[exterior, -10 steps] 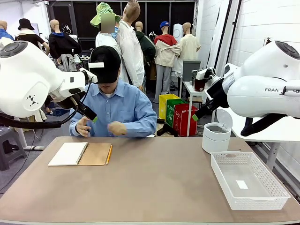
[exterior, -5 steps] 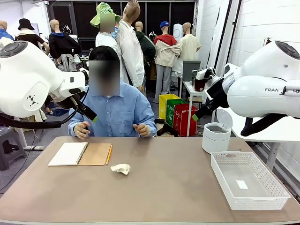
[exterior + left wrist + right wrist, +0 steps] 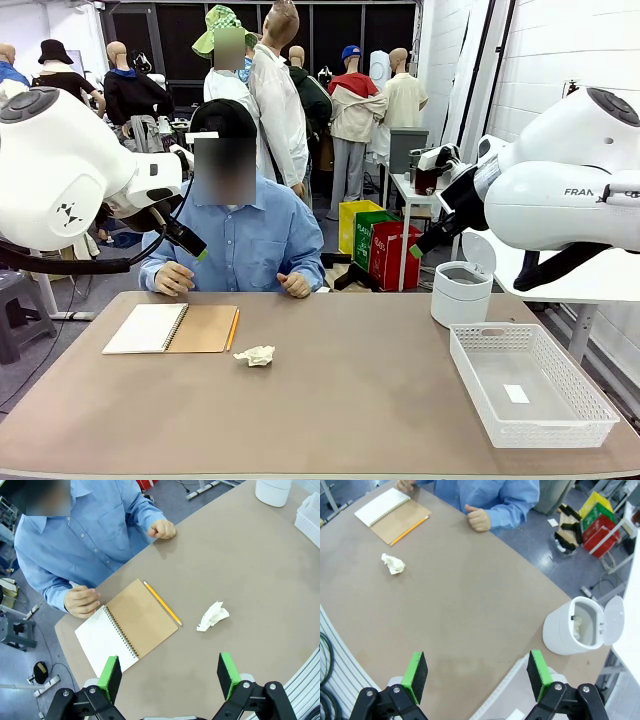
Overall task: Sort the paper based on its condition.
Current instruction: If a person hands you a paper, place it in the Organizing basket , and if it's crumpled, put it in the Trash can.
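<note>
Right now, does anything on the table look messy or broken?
Yes: a crumpled paper wad lies loose on the table, near the pencil and notebook, touching neither. Nothing else looks askew.

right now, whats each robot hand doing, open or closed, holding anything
left hand: open, holding nothing
right hand: open, holding nothing

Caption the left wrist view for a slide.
Open left claw hangs high over the table: crumpled paper wad beside spiral notebook and pencil.
</note>
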You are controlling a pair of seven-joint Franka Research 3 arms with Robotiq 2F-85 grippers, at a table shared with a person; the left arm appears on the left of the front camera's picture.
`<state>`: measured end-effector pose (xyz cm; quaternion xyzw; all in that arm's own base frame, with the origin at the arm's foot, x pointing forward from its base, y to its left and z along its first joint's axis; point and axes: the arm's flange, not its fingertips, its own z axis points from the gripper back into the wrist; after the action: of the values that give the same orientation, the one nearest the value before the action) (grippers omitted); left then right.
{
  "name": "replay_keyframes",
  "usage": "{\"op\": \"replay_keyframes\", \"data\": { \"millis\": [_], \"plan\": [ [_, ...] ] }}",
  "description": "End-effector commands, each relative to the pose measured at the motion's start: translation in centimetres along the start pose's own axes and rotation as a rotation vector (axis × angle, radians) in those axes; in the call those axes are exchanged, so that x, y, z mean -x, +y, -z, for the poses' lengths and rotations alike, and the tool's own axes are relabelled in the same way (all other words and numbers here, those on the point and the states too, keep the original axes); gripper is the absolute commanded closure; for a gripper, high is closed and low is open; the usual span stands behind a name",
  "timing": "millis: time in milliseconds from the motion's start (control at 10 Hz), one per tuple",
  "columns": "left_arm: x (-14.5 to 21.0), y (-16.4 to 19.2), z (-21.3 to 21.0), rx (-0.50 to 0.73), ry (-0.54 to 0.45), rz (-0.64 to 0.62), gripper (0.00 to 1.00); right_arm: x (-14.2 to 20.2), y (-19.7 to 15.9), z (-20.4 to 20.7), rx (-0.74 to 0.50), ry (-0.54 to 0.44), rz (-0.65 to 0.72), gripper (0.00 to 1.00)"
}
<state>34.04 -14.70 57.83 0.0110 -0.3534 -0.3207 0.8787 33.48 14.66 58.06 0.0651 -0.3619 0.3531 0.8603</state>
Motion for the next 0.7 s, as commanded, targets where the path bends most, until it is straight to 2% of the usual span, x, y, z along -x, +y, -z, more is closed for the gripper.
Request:
{"op": "replay_keyframes", "data": {
  "millis": [0,300,600],
  "plan": [
    [0.0,0.0,0.0,0.000,0.000,0.004,0.00,-0.9,1.6,1.5,-0.047,0.018,-0.033,0.00],
    [0.0,0.0,0.0,0.000,0.000,0.004,0.00,-2.6,4.8,5.1,-0.097,0.037,-0.110,0.00],
    [0.0,0.0,0.0,0.000,0.000,0.004,0.00,-3.3,6.6,8.6,-0.119,0.034,-0.128,0.00]
  ]
}}
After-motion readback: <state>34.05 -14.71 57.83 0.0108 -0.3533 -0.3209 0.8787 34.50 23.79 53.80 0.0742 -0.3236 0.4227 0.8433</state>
